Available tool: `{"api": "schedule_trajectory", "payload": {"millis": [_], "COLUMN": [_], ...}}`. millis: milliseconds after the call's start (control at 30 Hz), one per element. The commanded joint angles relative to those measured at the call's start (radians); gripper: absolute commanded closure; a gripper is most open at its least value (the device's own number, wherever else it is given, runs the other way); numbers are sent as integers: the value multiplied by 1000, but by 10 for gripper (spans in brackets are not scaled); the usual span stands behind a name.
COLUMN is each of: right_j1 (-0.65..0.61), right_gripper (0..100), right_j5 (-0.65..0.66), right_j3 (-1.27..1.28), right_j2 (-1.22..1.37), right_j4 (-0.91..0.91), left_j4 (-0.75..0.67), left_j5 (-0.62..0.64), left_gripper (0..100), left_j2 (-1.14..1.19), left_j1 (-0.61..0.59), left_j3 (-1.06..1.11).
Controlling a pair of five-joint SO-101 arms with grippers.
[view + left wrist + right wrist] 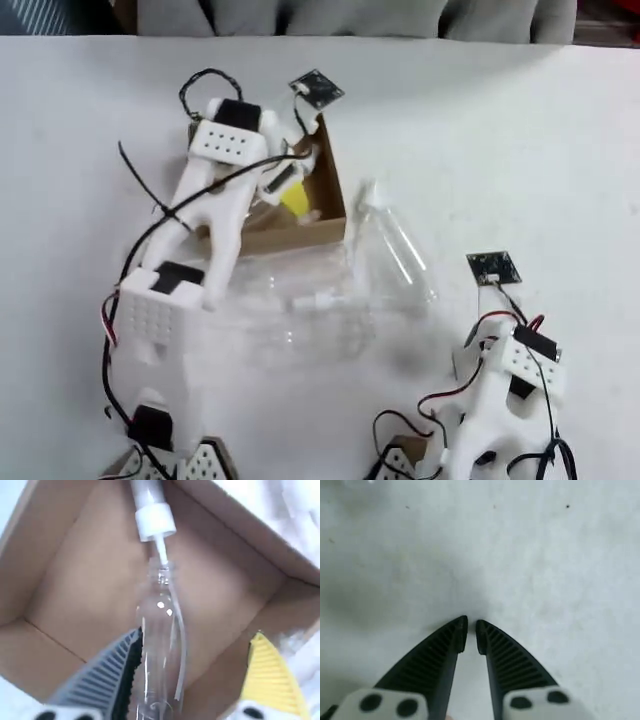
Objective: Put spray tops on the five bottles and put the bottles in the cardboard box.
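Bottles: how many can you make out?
3 bottles: one in the cardboard box by the left tool, one on the table right of the box, one nearer the arm bases; more may be hidden.

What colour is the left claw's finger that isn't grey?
Yellow, with ribbed grooves. The finger of the left claw shows best in the left wrist view.

table [500,120]: white | on it: cardboard box [327,200], clr bottle [397,247] lying just beside box
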Motion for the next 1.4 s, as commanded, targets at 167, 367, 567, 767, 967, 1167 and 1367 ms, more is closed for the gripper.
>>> {"api": "schedule_trajectory", "payload": {"millis": [167,367,567,767,967,1167,1367], "right_j1": [-15,-15,-15,-15,-15,-15,-15], "right_gripper": [981,981,981,981,981,981,981], "right_j5": [-5,-5,-5,-3,-3,-3,-3], "right_j3": [3,3,3,3,3,3,3], "right_j2": [-12,-13,-13,-13,-13,-13,-13], "right_j4": [-27,-27,-27,-27,-27,-27,-27], "left_j4": [-66,-54,-51,18,157,242,279], "left_j5": [-11,0,-11,-11,0,130,219], "left_gripper": [676,690,839,932,981,980,980], "left_j2": [71,206,338,409,412,415,415], "left_j1": [-54,-38,1,7,16,45,67], "left_j3": [-43,-196,-318,-442,-623,-825,-962]}}
